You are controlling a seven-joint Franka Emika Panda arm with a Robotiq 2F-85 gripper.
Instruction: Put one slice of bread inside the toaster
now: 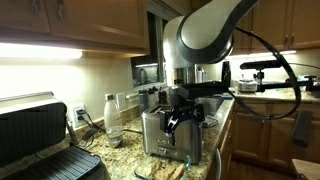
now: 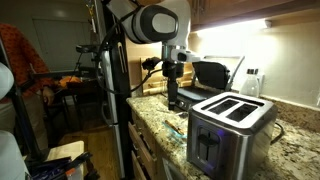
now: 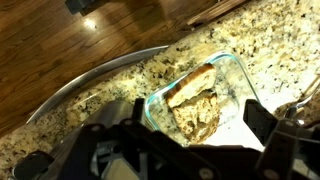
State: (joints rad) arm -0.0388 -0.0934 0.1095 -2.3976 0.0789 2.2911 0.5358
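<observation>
Hovering my gripper [image 3: 192, 118] above the glass dish [image 3: 235, 75], I'm keeping the jaws spread wide and gripping nothing (bread showing between them). Two pieces of bread [image 3: 192, 92] are lying in that dish; the toaster [image 2: 230, 130] is standing apart along the counter [image 3: 120, 75].

Panda arm [image 1: 205, 35]: big joint up high, last links folded over, wrist [image 2: 174, 62] pointing straight down. Robotiq gripper [image 3: 190, 128] hangs vertical under it, tips lowest. Wrist view: jaws spread wide, fingers [image 3: 262, 122] far out toward either side of frame. In both exterior views gripper dark and blurred; fingers look parted there too, not certain
</observation>
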